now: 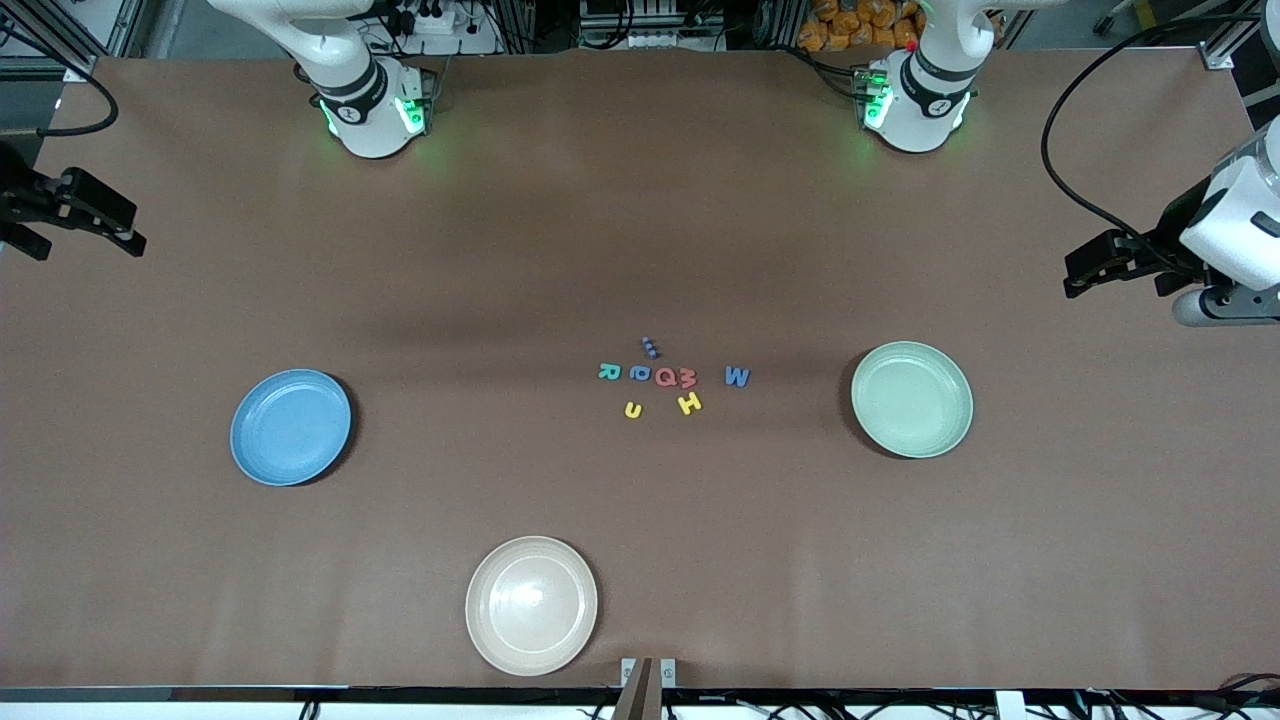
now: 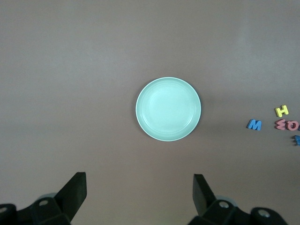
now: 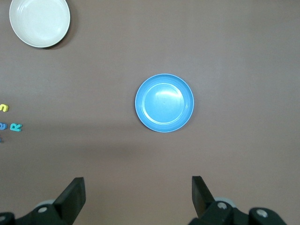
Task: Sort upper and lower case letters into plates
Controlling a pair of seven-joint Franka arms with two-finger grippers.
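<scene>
Both pincers gaping, empty: left pincer [image 2: 139, 193] hovering over round mint-green plate [image 2: 168, 109], right pincer [image 3: 138, 194] over round blue plate [image 3: 164, 103]; nearest arm should be dropping straight onto one small foam letter [image 1: 737, 377] w/ neighbours clear

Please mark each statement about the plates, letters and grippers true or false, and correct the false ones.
1. All three plates are empty. True: the blue plate, green plate and beige plate hold nothing.
2. The left gripper holds a letter. False: it is open and holds nothing.
3. The letters lie between the blue and green plates. True.
4. The beige plate is farthest from the front camera. False: it is nearest.
5. The right gripper is shut. False: it is open.
</scene>
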